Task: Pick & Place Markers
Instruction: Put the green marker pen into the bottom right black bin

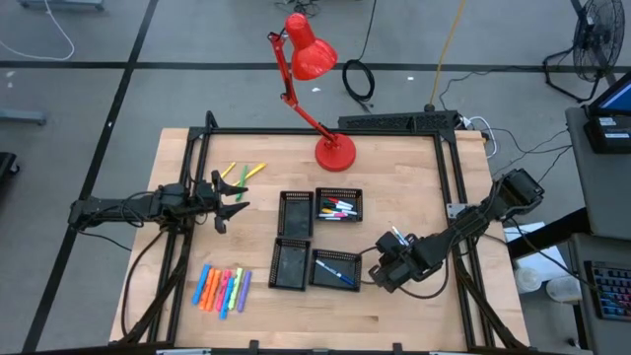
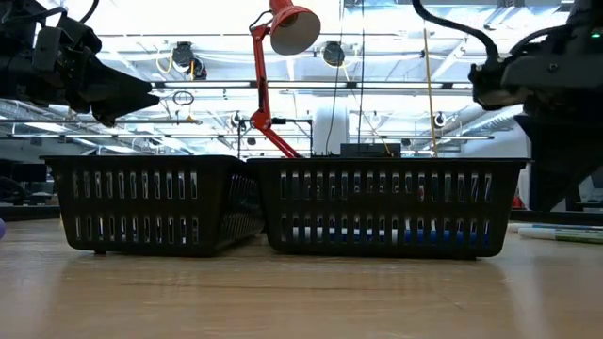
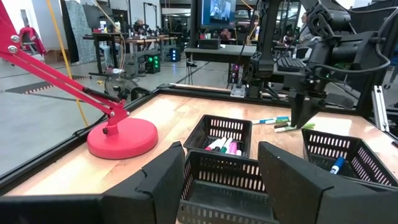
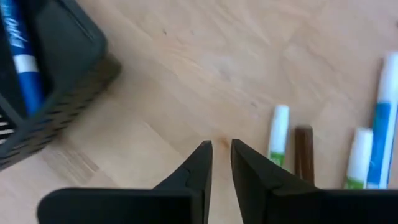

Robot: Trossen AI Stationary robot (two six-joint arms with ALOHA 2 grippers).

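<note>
Several neon highlighters (image 1: pixel 222 289) lie in a row on the table's near left, and two yellow markers and a green one (image 1: pixel 244 172) lie at the far left. A blue marker (image 4: pixel 22 56) lies in the near right mesh tray (image 1: pixel 335 268). Several markers (image 1: pixel 338 209) fill the far right tray. Green-and-white, brown and blue markers (image 4: pixel 278 134) lie flat on the wood beside my right gripper (image 4: pixel 221 152). That gripper points steeply down just right of the near right tray, its fingers a narrow gap apart with nothing between them. My left gripper (image 1: pixel 237 197) waits open and level at the left.
Two more black mesh trays (image 1: pixel 293 237) stand left of the filled ones. A red desk lamp (image 1: pixel 333 150) has its base at the table's far middle. A black frame rail (image 1: pixel 449 187) runs along the right edge. Bare wood lies near the front edge.
</note>
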